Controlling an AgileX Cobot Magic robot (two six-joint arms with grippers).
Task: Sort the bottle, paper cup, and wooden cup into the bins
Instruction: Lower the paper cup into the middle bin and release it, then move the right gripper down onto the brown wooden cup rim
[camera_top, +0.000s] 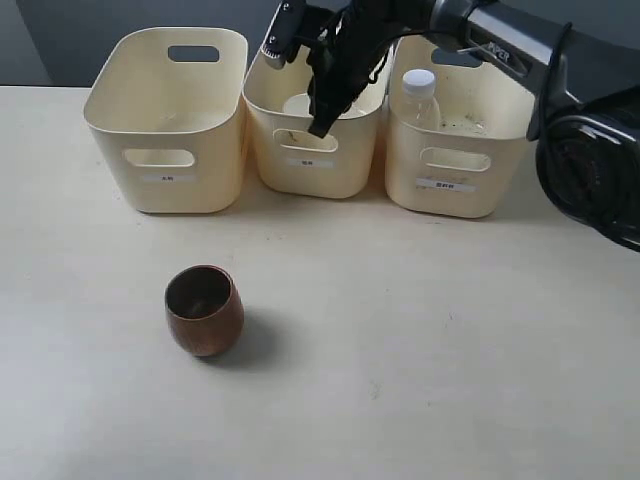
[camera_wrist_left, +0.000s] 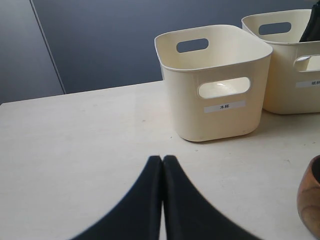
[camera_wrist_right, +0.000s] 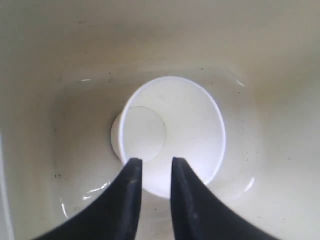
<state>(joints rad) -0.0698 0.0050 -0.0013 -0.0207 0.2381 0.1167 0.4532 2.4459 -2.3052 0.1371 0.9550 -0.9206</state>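
The white paper cup (camera_top: 298, 104) (camera_wrist_right: 170, 135) rests inside the middle bin (camera_top: 310, 165), its mouth turned toward the right wrist camera. My right gripper (camera_top: 322, 122) (camera_wrist_right: 155, 161) hangs over that bin, just above the cup's rim. It is open and a narrow gap shows between its fingers. The clear bottle (camera_top: 419, 95) with a white cap stands in the right bin (camera_top: 455, 185). The wooden cup (camera_top: 204, 310) (camera_wrist_left: 311, 200) stands upright on the table in front of the left bin (camera_top: 165, 120) (camera_wrist_left: 215, 95). My left gripper (camera_wrist_left: 162, 158) is shut on nothing, low over the table.
The three bins stand in a row at the back of the pale table (camera_top: 420, 350). The right arm (camera_top: 520, 50) stretches across above the right bin. A dark wall lies behind the bins.
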